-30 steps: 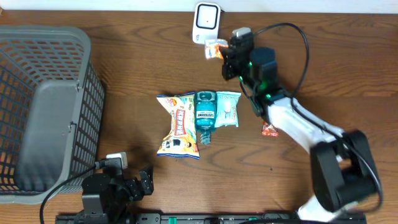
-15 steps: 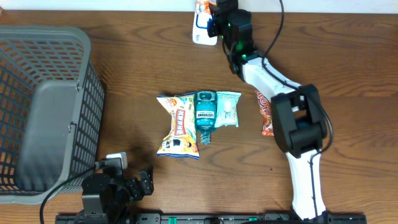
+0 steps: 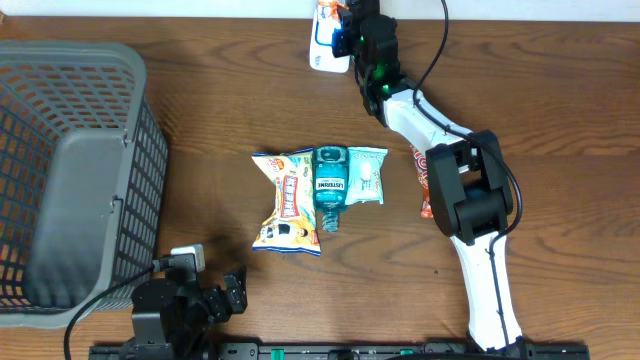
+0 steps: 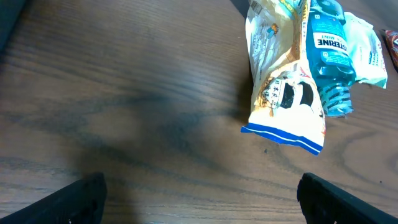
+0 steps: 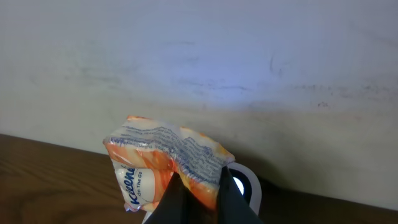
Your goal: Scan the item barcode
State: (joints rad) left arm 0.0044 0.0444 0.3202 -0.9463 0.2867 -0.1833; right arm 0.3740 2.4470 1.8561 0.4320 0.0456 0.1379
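Brown wood table (image 3: 200, 120) meets a white wall at the back. The right gripper (image 5: 202, 194) is squeezed tight on an orange packet (image 5: 163, 157), just above the white scanner (image 3: 321, 52) at the far edge. The left gripper (image 4: 202, 202) sits at the near edge, fingers wide apart, holding nothing. A snack bag (image 3: 285, 205) and a blue bottle (image 3: 330, 185) lie in the middle, with a grey basket (image 3: 70, 170) off to one side.

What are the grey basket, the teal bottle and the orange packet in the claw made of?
Grey basket: probably moulded plastic, matte, with an open grid wall.
Teal bottle: likely clear tinted plastic, glossy.
Orange packet: seemingly thin printed film, shiny and crinkled where the right claw pinches it.
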